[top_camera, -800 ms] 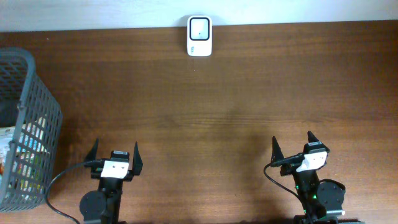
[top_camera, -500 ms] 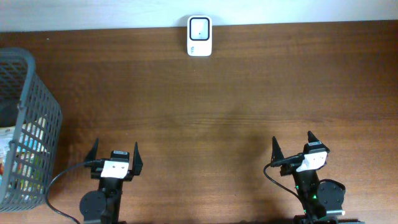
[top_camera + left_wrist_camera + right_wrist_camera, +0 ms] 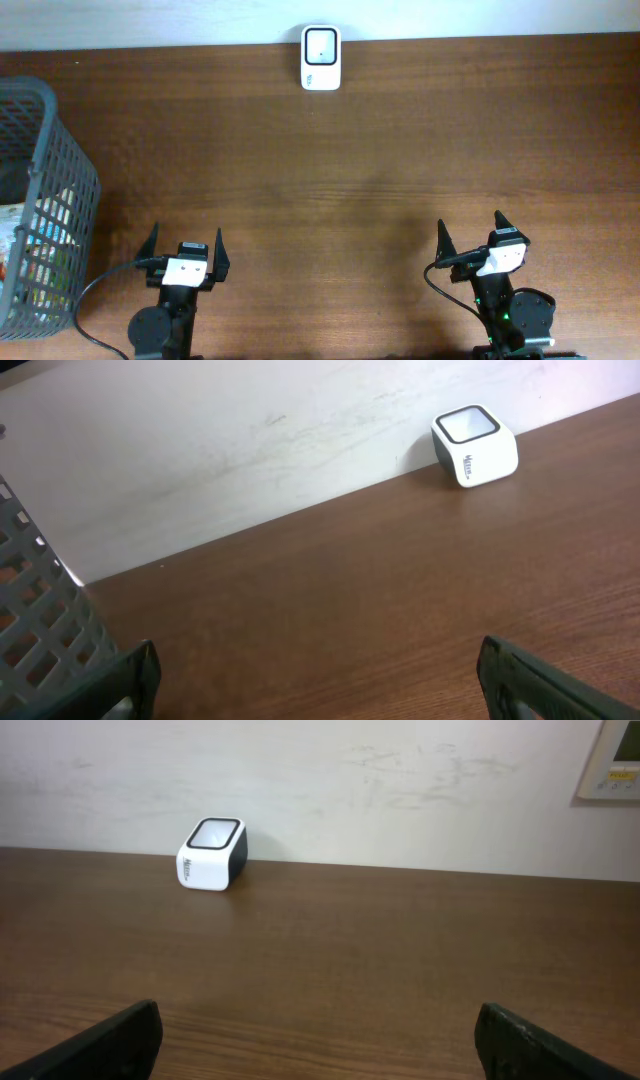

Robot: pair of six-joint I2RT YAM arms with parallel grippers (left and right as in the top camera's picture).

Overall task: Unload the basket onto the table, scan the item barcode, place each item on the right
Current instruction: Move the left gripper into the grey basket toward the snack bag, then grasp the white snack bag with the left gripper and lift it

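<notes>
A white barcode scanner [image 3: 321, 58] with a dark window stands at the table's far edge against the wall; it also shows as the scanner [image 3: 475, 446] in the left wrist view and the scanner [image 3: 212, 853] in the right wrist view. Packaged items [image 3: 40, 250] lie inside the grey mesh basket [image 3: 60, 170] at the left edge, only partly visible through its wall. My left gripper [image 3: 186, 246] rests near the front left, open and empty. My right gripper [image 3: 470, 232] rests near the front right, open and empty. Both are far from the scanner.
The basket wall [image 3: 40, 630] rises just left of the left gripper. A pale wall [image 3: 400, 780] runs behind the table, with a wall panel [image 3: 612, 760] at the upper right. Bare brown wood [image 3: 340, 190] lies between the grippers and the scanner.
</notes>
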